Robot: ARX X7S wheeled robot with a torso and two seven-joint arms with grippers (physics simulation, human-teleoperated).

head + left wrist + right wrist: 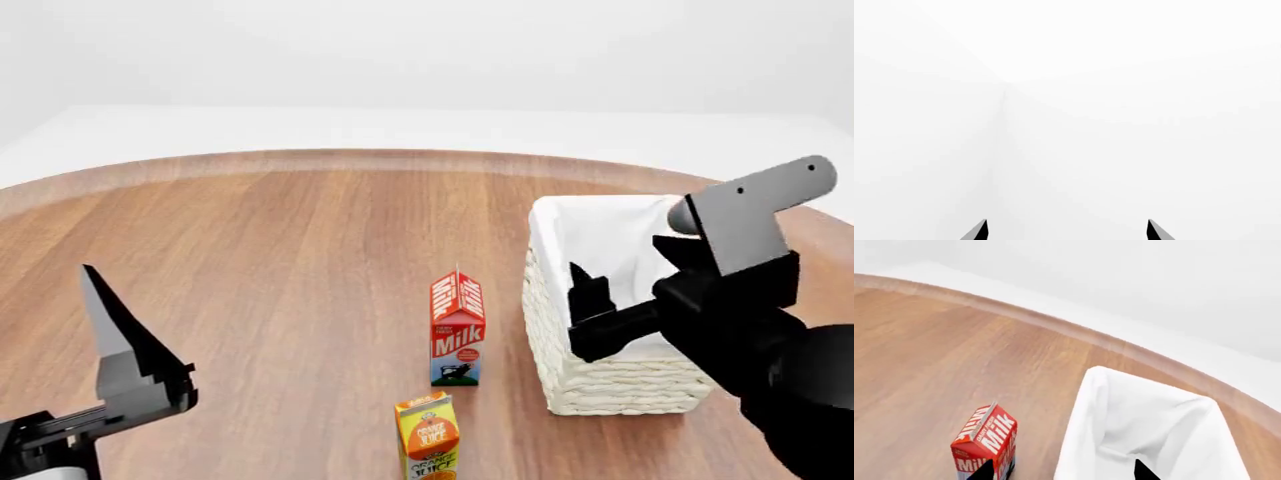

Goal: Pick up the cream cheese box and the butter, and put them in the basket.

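**Neither package in sight as the right arm hangs over the basket**

The cream cheese box and the butter show in no view; whether they lie inside the basket (pixel 607 385) at the head view's right cannot be told. The right gripper (pixel 594 310) hovers above its cloth lining, fingers apart and empty. The left gripper (pixel 1067 231), at the head view's lower left, is spread wide on nothing. The risk, as I judge it: a sweep leftward could topple the milk carton (pixel 457 330) or the orange juice carton (pixel 429 435) just beside the basket.
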